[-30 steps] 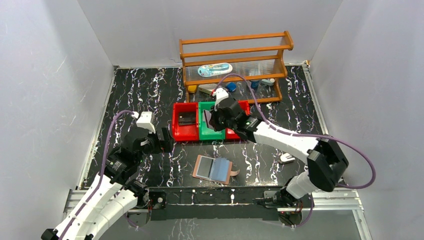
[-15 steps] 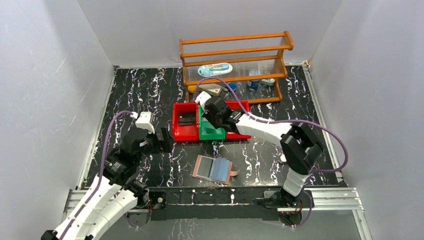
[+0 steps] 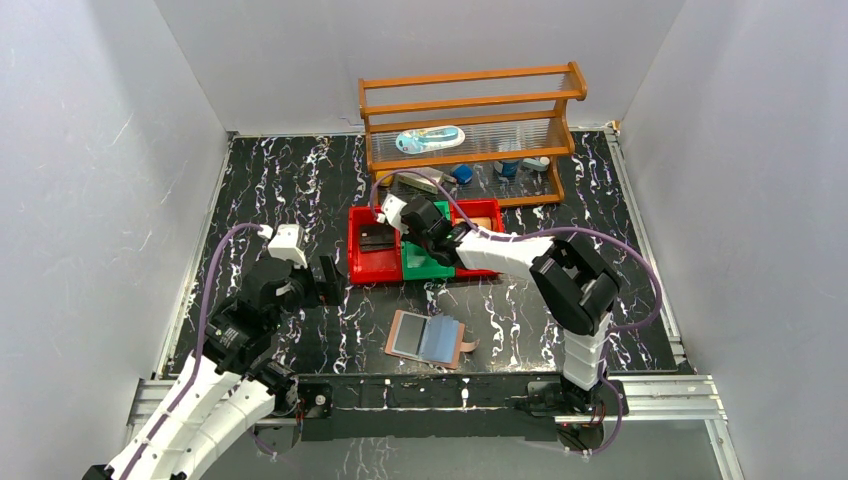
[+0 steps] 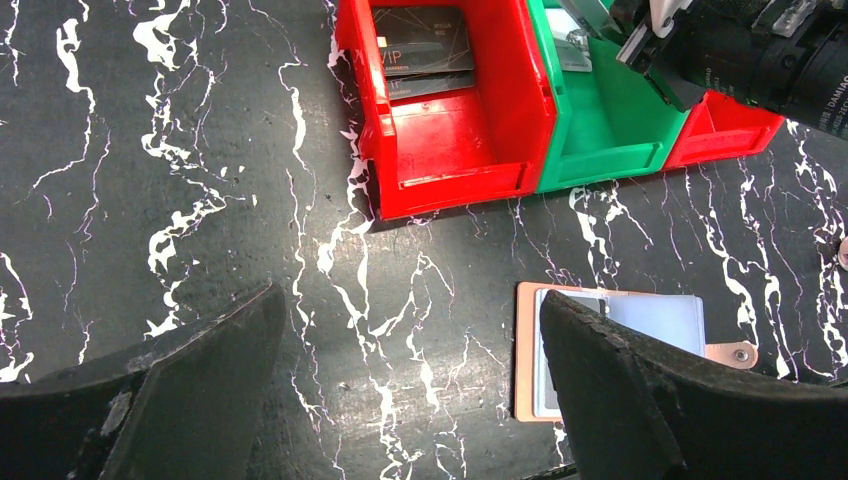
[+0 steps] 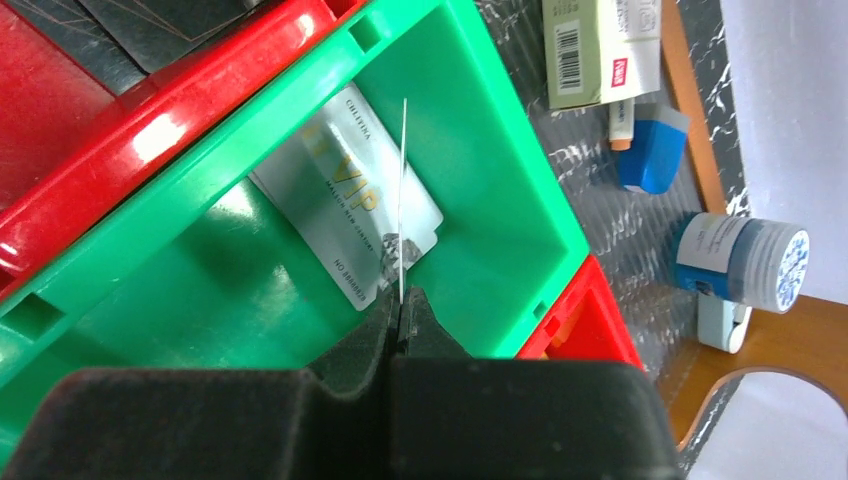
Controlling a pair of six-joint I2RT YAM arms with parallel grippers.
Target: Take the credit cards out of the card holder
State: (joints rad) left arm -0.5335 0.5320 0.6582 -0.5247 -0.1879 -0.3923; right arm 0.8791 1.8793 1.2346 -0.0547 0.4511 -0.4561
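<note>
Top external view first: a thin card pinched over the green bin

Top external view shows the card holder [image 3: 430,340] lying open and flat on the tabletop [image 3: 290,180], near the front, with nothing touching it. The right end effector [image 3: 403,228] reaches over the green bin [image 3: 425,268]. The left end effector [image 3: 327,278] hangs beside the red bin [image 3: 368,270], well apart from the card holder.

Left wrist view shows the left end effector [image 4: 410,300] wide open with nothing in it. The card holder [image 4: 640,318] lies below it, partly hidden by one finger. Its clear sleeves look shiny, and I cannot tell if a card is inside. Black cards [image 4: 420,45] lie in the red bin [image 4: 450,150].

Right wrist view shows the right end effector [image 5: 402,312] shut tight on a held card [image 5: 402,200]. The card is seen edge-on, thin as a line, so I cannot tell its colour. It hangs over the green bin [image 5: 480,170], where a silver card [image 5: 345,215] lies flat.

These cards are probably very light, stiff and smooth. They may slip, so a firm pinch on both flat faces near one short edge seems best. The card holder looks soft and light, so it may slide or lift when a card is pulled. The other end effector might need to press it down.
</note>
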